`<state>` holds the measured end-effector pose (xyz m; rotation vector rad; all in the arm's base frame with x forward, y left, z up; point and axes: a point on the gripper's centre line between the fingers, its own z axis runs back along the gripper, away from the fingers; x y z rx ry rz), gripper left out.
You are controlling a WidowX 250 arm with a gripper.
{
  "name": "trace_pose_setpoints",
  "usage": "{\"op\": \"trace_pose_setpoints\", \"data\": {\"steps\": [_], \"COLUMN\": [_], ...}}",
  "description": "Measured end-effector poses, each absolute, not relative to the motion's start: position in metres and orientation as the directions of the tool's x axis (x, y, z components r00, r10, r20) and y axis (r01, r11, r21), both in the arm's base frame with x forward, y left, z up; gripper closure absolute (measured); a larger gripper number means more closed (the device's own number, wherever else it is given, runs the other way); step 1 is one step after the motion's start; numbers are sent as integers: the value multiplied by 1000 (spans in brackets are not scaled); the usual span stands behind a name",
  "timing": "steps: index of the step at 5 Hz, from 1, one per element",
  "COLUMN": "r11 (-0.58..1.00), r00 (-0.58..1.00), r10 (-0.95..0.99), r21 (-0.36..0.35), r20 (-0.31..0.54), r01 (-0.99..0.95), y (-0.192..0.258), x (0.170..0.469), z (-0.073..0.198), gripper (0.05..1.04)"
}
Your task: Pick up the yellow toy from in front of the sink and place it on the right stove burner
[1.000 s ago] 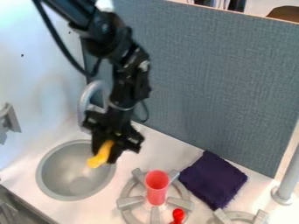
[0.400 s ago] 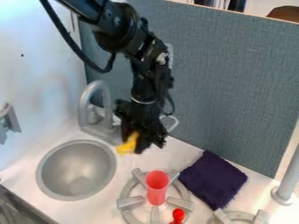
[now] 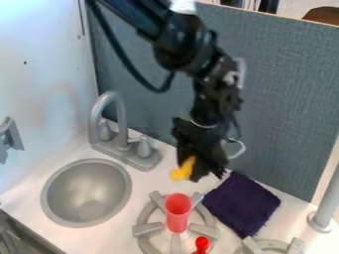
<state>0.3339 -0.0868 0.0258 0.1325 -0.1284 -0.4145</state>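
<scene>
The black gripper (image 3: 200, 172) is hanging over the counter (image 3: 151, 184), between the tap (image 3: 119, 119) and the purple cloth (image 3: 242, 204). It is gripping a yellow thing (image 3: 182, 170) — closed on it, with the piece sticking out at the lower left. The yellow thing is hovering above the near left burner (image 3: 147, 229), behind the pink cup (image 3: 177, 211) and to its right of the sink (image 3: 86, 193). The cup is standing upright on that burner, and a small red thing (image 3: 202, 243) is showing in front of it, by the lower edge of the view. The cloth is lying flat just beside the burner, with part of a second burner (image 3: 273, 244) showing in front of it. A grey post (image 3: 324, 208) is standing at the far right — a grey panel (image 3: 285, 89) is rising behind the counter.
</scene>
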Motion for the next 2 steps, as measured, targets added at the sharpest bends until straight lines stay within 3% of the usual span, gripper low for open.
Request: {"op": "trace_pose_setpoints", "data": {"steps": [1, 2], "r11": [876, 827], "r00": [874, 832], "r10": [-474, -553], "r21": [157, 158], "r20": [106, 54], "r01": [456, 539], "y": [-111, -144], "x": [339, 342], "z": [23, 3], "gripper": [645, 645]}}
